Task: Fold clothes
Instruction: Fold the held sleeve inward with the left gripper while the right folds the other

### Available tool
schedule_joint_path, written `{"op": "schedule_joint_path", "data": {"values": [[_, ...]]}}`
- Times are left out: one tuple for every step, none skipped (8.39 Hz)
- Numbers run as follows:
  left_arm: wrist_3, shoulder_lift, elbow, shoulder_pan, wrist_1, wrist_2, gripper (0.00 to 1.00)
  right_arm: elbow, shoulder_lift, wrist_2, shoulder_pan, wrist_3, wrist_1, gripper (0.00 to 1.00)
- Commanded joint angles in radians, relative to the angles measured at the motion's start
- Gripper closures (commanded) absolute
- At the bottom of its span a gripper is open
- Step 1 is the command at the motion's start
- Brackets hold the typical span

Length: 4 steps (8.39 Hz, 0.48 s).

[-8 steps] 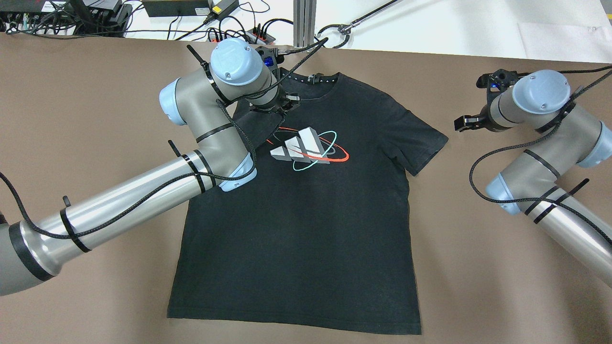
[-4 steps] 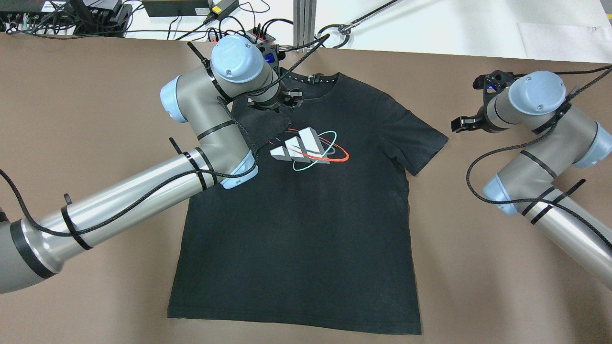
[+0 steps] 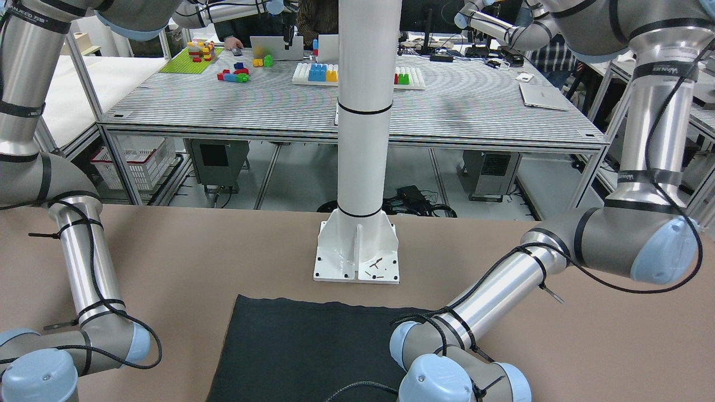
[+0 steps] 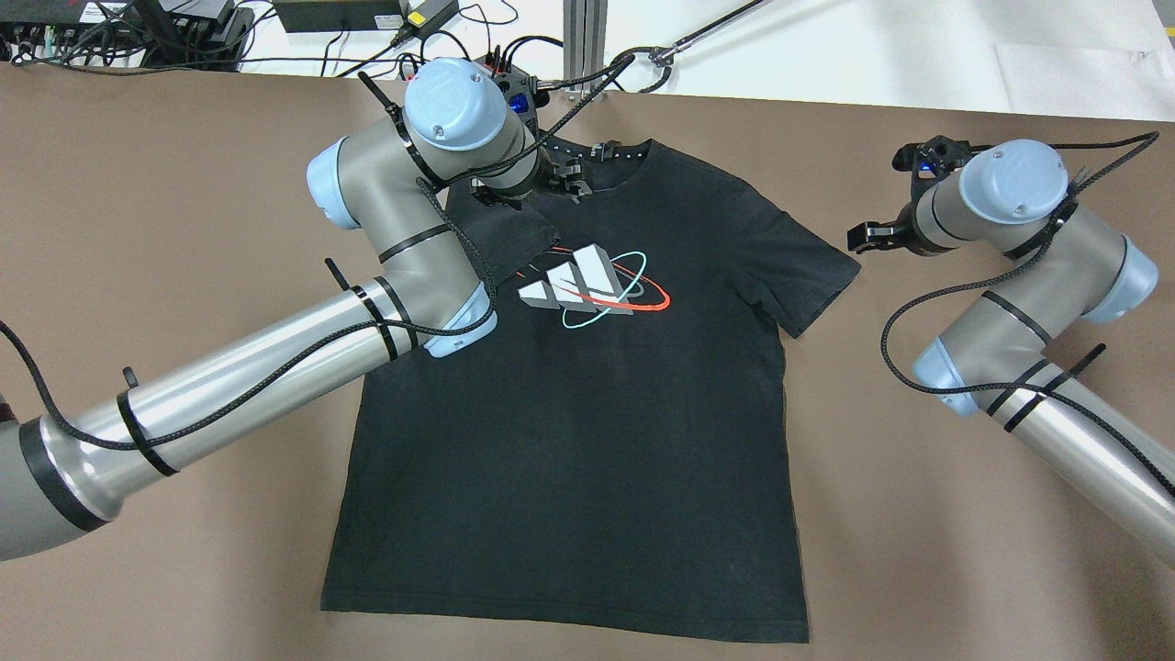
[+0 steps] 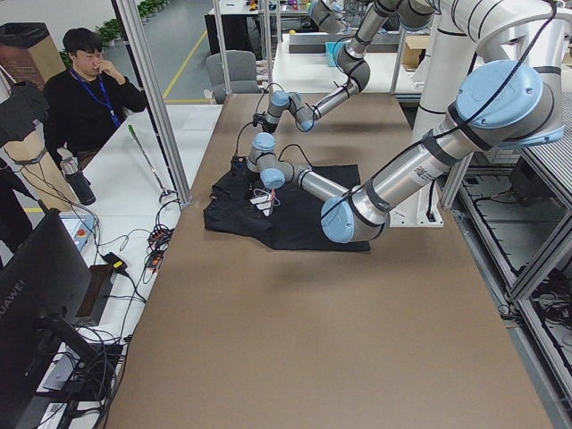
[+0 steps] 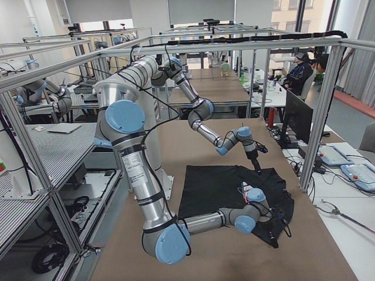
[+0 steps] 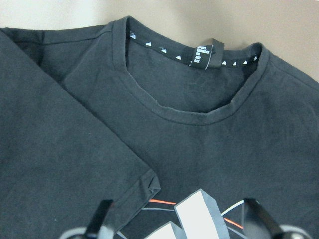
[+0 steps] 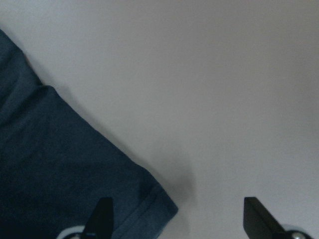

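Note:
The clothes are a black T-shirt (image 4: 587, 413) with a grey, red and teal chest print, lying flat on the brown table (image 4: 918, 551), hem toward the robot. Its left sleeve (image 4: 509, 240) is folded over onto the chest. My left gripper (image 4: 562, 181) hovers open just below the collar (image 7: 199, 112), nothing between its fingers; the folded sleeve (image 7: 65, 164) lies to its left in the wrist view. My right gripper (image 4: 867, 237) stands open over bare table just beyond the spread right sleeve (image 8: 65, 164). The hem (image 3: 313, 346) shows in the front-facing view.
A white pillar base (image 3: 357, 251) is bolted to the table behind the hem. Cables and power strips (image 4: 367, 18) crowd the far edge past the collar. A person (image 5: 85, 98) sits beyond the table's far side. Bare brown table surrounds the shirt.
My left gripper has drawn back from the folded sleeve toward the collar, and the sleeve now lies flat on the chest. My right gripper has shifted left, closer to the right sleeve.

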Motion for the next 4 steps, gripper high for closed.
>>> {"op": "schedule_joint_path", "data": {"values": [[0.003,0.003,0.000,0.002,0.000,0.003,0.05,-0.061,0.021,-0.007,-0.028,0.004,0.062,0.15],[0.006,0.004,0.000,0.002,0.000,0.005,0.05,-0.061,0.021,-0.007,-0.029,0.004,0.062,0.26],[0.007,0.004,0.000,0.002,0.000,0.005,0.05,-0.059,0.021,-0.007,-0.029,0.003,0.062,0.46],[0.009,0.004,0.000,0.002,0.000,0.005,0.05,-0.059,0.021,-0.007,-0.029,0.003,0.062,0.64]]}}
